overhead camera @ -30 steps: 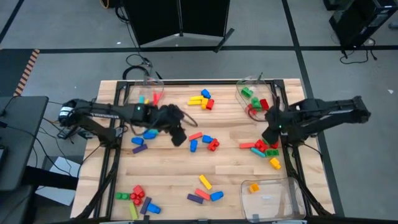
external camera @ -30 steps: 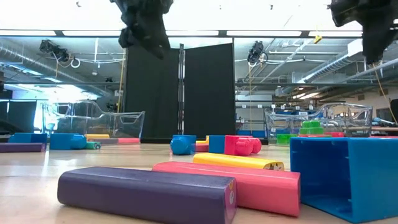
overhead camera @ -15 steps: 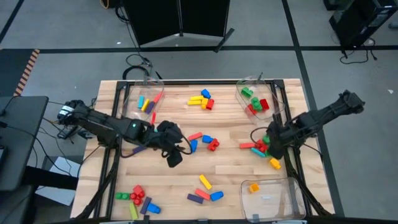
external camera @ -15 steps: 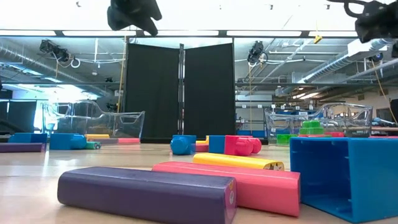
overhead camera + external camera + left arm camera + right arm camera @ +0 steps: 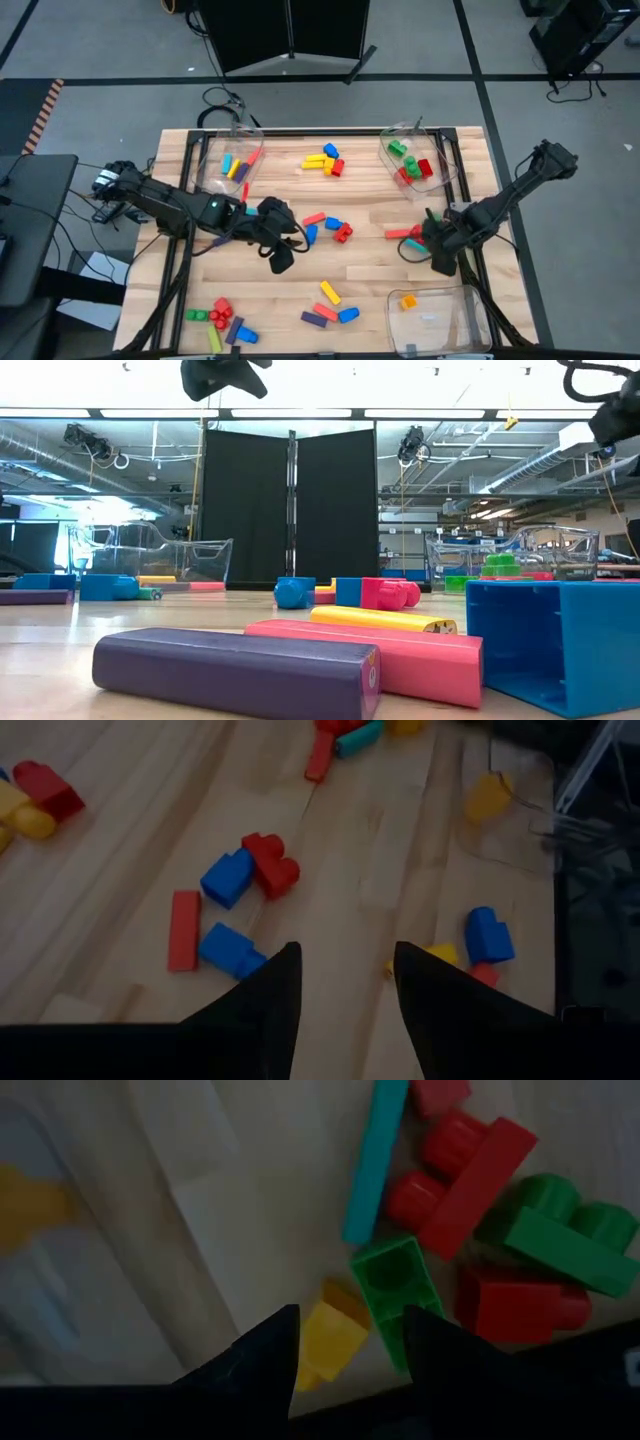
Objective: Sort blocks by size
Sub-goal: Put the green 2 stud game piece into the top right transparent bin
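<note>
The blocks lie scattered over the wooden table (image 5: 370, 275). My right gripper (image 5: 441, 262) points down, open, over a cluster of red, green and teal blocks (image 5: 412, 235) near the right edge. In its wrist view a small yellow block (image 5: 328, 1335) and a green block (image 5: 393, 1283) lie on the wood below its open fingers (image 5: 350, 1320). My left gripper (image 5: 281, 258) hangs open above the table's middle. Nothing is between its fingers (image 5: 345, 955), and a red bar (image 5: 183, 928) with blue blocks (image 5: 228, 948) lies beyond them.
Clear bins stand at the far left (image 5: 235, 160), the far right (image 5: 415, 160) with green and red blocks, and the near right (image 5: 430, 310) with an orange block. More blocks lie at the near left (image 5: 222, 320), near middle (image 5: 330, 305) and far middle (image 5: 325, 160).
My right gripper has swung toward the table's near edge and come down over the cluster, its wrist rolling. My left gripper has swung toward the near edge, then nearly stopped. No block has moved.
</note>
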`<state>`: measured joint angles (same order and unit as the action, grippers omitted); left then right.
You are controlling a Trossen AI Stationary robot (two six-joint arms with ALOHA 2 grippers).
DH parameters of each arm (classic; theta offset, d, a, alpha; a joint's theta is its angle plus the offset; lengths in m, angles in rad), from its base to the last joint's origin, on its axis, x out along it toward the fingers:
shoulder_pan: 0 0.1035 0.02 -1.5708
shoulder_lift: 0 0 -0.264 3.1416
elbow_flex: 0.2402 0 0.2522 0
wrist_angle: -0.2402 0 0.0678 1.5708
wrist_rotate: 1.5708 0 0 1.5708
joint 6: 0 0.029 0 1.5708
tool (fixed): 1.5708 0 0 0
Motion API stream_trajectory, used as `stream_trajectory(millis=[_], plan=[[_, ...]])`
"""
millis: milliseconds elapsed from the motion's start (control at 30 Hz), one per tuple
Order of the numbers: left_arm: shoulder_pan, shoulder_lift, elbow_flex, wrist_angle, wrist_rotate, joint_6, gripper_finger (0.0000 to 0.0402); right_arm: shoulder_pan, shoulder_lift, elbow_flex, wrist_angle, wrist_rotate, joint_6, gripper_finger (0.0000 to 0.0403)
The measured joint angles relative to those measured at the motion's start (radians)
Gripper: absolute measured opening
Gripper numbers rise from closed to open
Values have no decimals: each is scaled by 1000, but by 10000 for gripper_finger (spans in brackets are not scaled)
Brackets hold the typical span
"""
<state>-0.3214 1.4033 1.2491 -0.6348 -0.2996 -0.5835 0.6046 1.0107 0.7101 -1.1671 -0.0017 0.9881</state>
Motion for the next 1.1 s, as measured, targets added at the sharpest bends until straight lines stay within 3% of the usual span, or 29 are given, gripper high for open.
stream_trajectory(millis=[300,767,900,1100], plan=[[0,0,0,10,0,6,166,8,155,-10,20,1,-140,179],[0,0,0,15,0,6,166,-38,109,-235,283,-42,-128,139],[0,0,0,16,-4,6,166,-44,106,-268,305,-48,-117,110],[0,0,0,35,-5,6,166,-45,104,-269,297,-58,-97,24]])
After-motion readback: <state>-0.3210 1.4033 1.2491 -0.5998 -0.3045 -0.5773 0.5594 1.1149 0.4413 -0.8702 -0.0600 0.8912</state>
